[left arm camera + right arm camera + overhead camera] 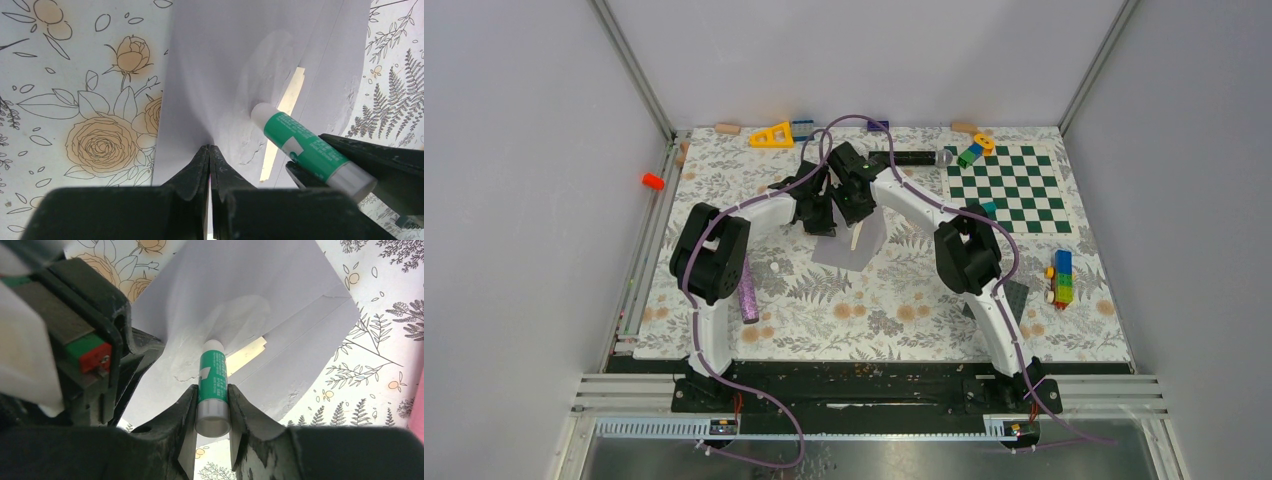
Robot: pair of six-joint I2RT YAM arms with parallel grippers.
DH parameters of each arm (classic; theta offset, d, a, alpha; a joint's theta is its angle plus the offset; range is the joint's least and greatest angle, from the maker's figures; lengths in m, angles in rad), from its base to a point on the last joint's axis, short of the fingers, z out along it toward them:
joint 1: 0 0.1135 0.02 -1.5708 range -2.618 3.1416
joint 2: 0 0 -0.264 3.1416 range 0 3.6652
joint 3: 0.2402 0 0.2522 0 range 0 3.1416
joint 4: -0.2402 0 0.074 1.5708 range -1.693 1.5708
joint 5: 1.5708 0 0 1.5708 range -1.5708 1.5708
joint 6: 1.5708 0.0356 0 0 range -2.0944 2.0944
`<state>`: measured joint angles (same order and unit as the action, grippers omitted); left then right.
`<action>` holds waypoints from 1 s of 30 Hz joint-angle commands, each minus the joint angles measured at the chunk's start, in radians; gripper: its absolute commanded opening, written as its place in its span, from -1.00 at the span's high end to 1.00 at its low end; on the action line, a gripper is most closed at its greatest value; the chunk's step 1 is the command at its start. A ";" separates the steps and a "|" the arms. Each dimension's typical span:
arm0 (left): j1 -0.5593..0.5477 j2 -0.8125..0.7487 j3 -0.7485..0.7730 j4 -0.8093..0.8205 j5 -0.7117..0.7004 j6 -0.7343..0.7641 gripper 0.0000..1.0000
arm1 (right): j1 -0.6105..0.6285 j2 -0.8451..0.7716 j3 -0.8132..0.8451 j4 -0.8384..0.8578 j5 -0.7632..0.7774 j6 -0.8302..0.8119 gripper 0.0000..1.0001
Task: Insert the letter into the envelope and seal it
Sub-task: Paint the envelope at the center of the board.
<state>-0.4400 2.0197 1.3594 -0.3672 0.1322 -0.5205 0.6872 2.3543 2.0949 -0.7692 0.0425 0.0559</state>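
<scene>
Two arms meet over the middle of the floral mat (pixel 894 300), and from above their wrists cover nearly everything under them; only a pale grey corner of paper and a thin tan strip peek out below.

The left gripper (pixel 209 150) has its jaws pressed together, pressing the fingertips down on the envelope (pixel 220 60), which lies flat on the mat.

The right gripper (pixel 212 395) clamps a green-and-white glue stick (pixel 213 382) between its fingers, with the white tip pressed onto the grey paper. Around that tip spreads a shiny patch (pixel 265 60), wrinkled and uneven.

The letter (pixel 287 105) is almost entirely hidden inside the envelope, and only a narrow tan sliver shows through the opening just beside the stick. Its ornate border cannot be made out.

Far right, the right wrist view is cut off on something pink and blurred.
</scene>
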 commanded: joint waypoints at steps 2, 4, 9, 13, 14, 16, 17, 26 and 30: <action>-0.021 0.034 -0.027 -0.053 -0.041 0.034 1.00 | -0.008 -0.038 0.024 -0.015 0.063 -0.036 1.00; -0.021 0.033 -0.026 -0.053 -0.042 0.034 1.00 | -0.012 -0.041 0.027 -0.016 0.062 -0.037 1.00; -0.021 0.033 -0.026 -0.053 -0.041 0.035 1.00 | -0.020 -0.049 0.044 -0.015 0.063 -0.035 1.00; -0.022 0.033 -0.029 -0.052 -0.041 0.034 1.00 | -0.026 -0.053 0.061 -0.015 0.072 -0.039 1.00; -0.022 0.033 -0.028 -0.052 -0.040 0.034 1.00 | -0.027 -0.055 0.064 -0.016 0.068 -0.039 1.00; -0.022 0.033 -0.030 -0.050 -0.042 0.034 1.00 | -0.036 -0.061 0.075 -0.015 0.051 -0.030 1.00; -0.022 0.032 -0.030 -0.050 -0.043 0.034 1.00 | -0.045 -0.065 0.082 -0.014 0.011 -0.018 1.00; -0.022 0.031 -0.031 -0.049 -0.045 0.033 1.00 | -0.083 -0.042 0.094 0.004 -0.328 0.111 1.00; -0.022 0.030 -0.033 -0.047 -0.044 0.034 1.00 | -0.080 0.021 0.095 -0.009 -0.339 0.137 1.00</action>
<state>-0.4442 2.0190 1.3594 -0.3660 0.1253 -0.5053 0.5922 2.3466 2.1464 -0.7662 -0.2127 0.1413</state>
